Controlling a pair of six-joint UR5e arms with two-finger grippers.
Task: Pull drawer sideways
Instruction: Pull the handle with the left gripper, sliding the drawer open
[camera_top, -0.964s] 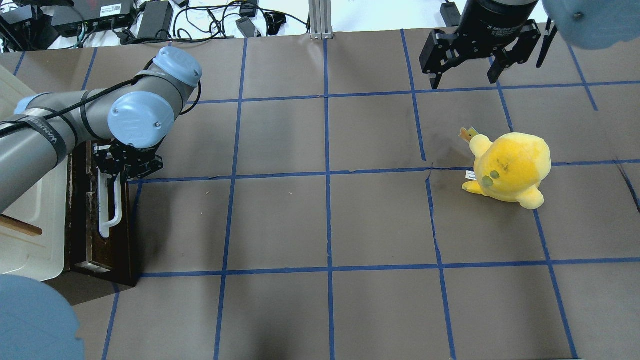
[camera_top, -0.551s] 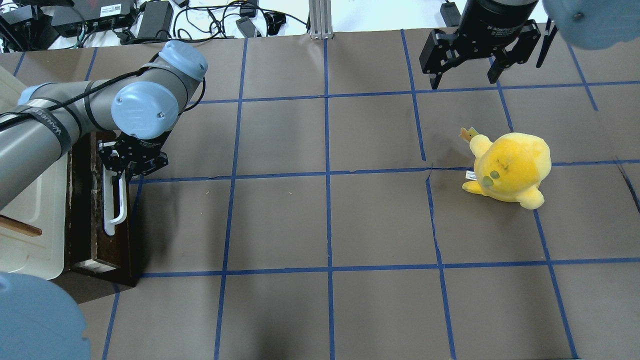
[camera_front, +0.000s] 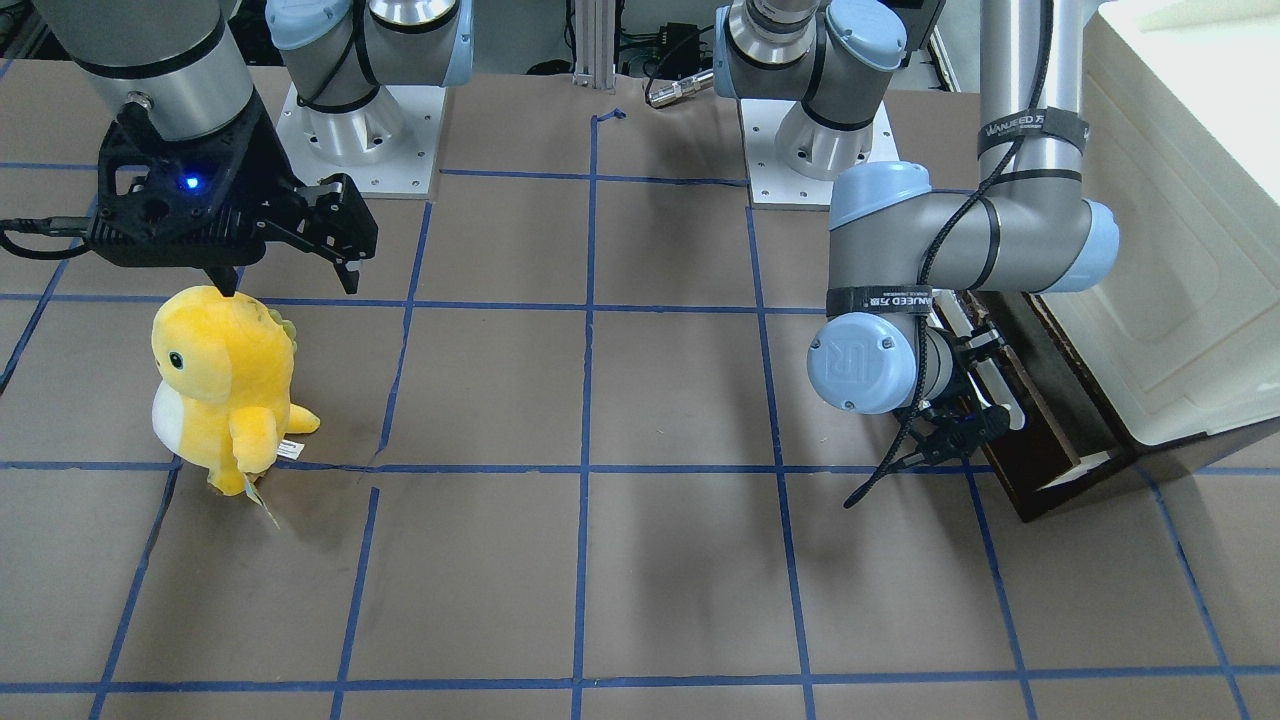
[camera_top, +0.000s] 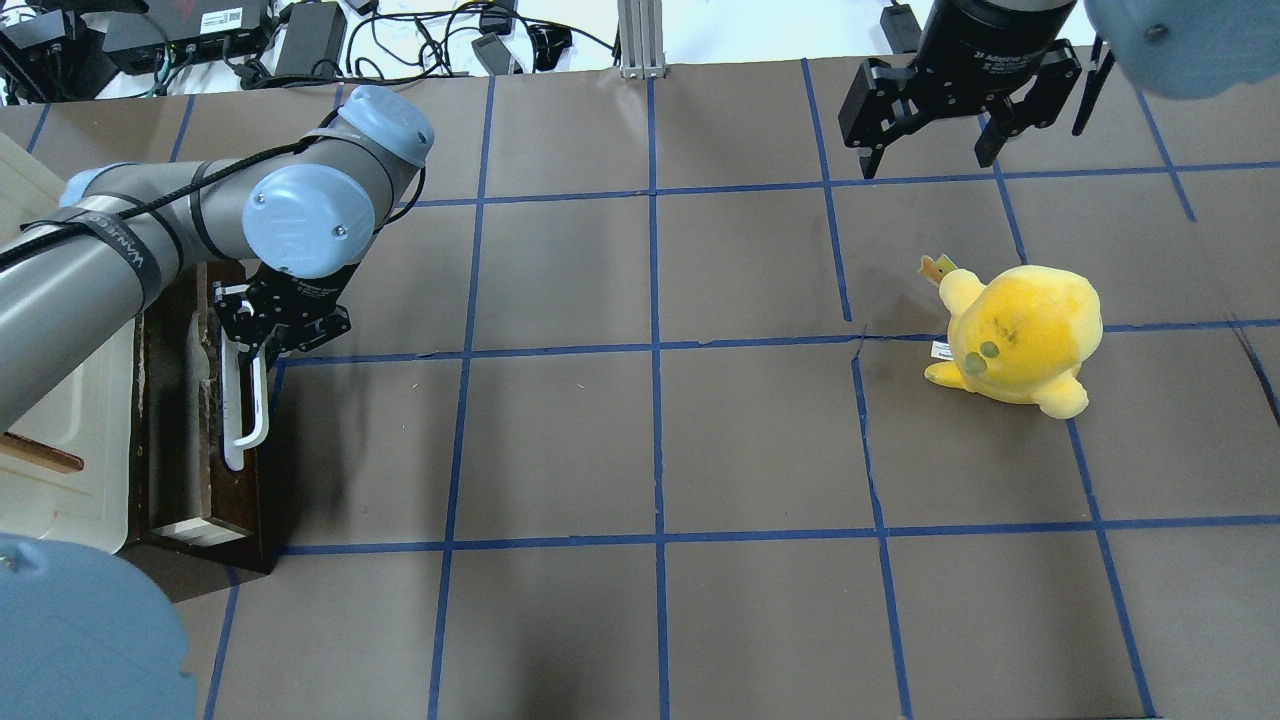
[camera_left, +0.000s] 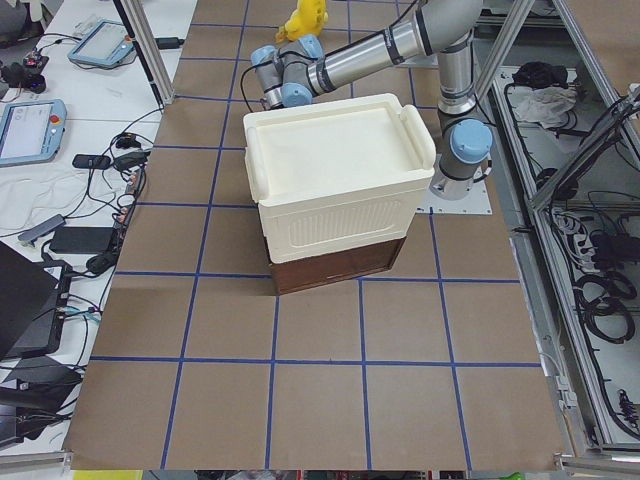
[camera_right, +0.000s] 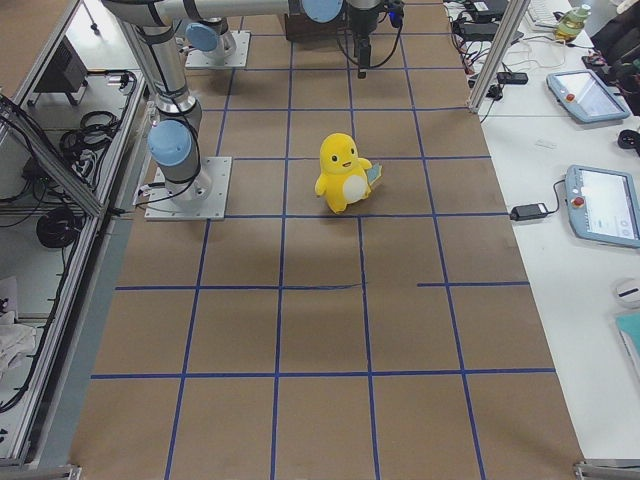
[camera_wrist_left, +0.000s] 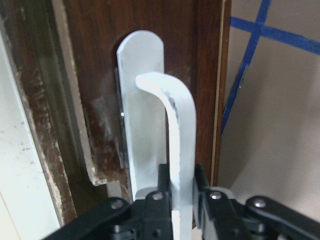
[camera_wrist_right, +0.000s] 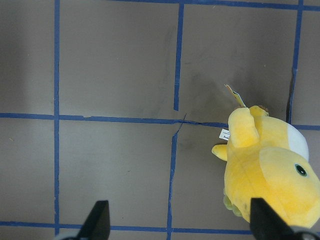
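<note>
The drawer's dark brown front (camera_top: 255, 500) faces right at the table's left edge, under the cream cabinet (camera_top: 60, 450). Its white bar handle (camera_top: 245, 410) runs along the front. My left gripper (camera_top: 245, 335) is shut on the far end of that handle. In the left wrist view the fingers (camera_wrist_left: 162, 187) clamp the handle (camera_wrist_left: 175, 130) against the brown front (camera_wrist_left: 100, 75). A narrow pale strip (camera_top: 205, 350) shows behind the front. In the front-facing view the left gripper (camera_front: 975, 400) is on the handle (camera_front: 985, 375). My right gripper (camera_top: 930, 150) is open and empty, high at the far right.
A yellow plush toy (camera_top: 1020, 335) stands on the right half of the table, below the right gripper; it also shows in the right wrist view (camera_wrist_right: 270, 170). The cabinet (camera_left: 340, 190) sits on a brown base. Cables and boxes (camera_top: 300, 40) lie beyond the far edge.
My left gripper has moved to the right with the handle in it, and the drawer front has come a little way out with it. The right arm has not moved.
</note>
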